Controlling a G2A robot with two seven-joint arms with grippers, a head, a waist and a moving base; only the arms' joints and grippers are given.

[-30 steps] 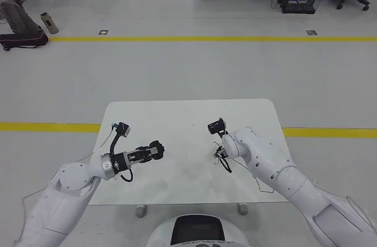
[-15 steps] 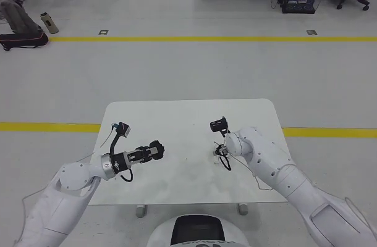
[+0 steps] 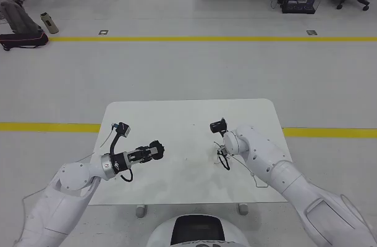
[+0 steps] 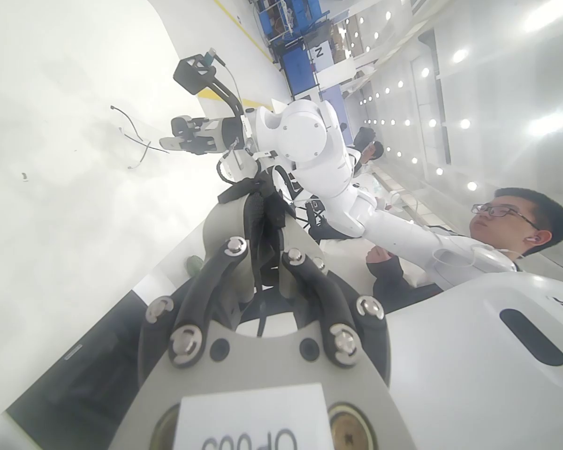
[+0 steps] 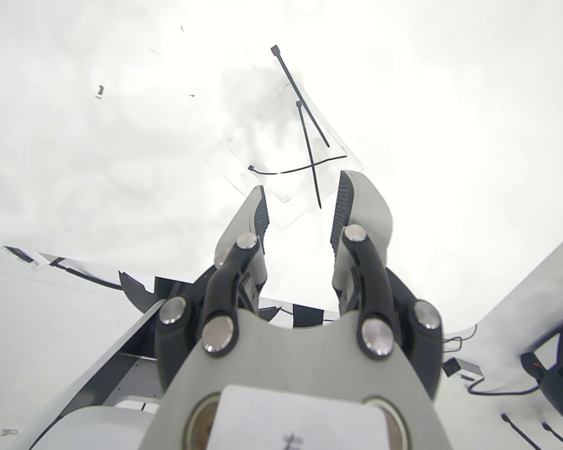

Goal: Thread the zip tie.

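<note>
White table, both arms over it. The left gripper hangs above the table's left half, well apart from the work, its jaws drawn together with a black bundle held between them. The right gripper stands over a clear sheet on the table's right half, jaws partly open, closing and still empty. On the sheet lie three black zip ties, loosely crossed and none threaded. One strap's end lies between the open fingertips. The step in hand is judged to be the pick-up approach, at the very start of the task. The next move calls for the jaws to close on one strap away from the crossings. The pinch must be low enough to lift a thin flat tie and must leave its head or tail free for the other gripper.
</note>
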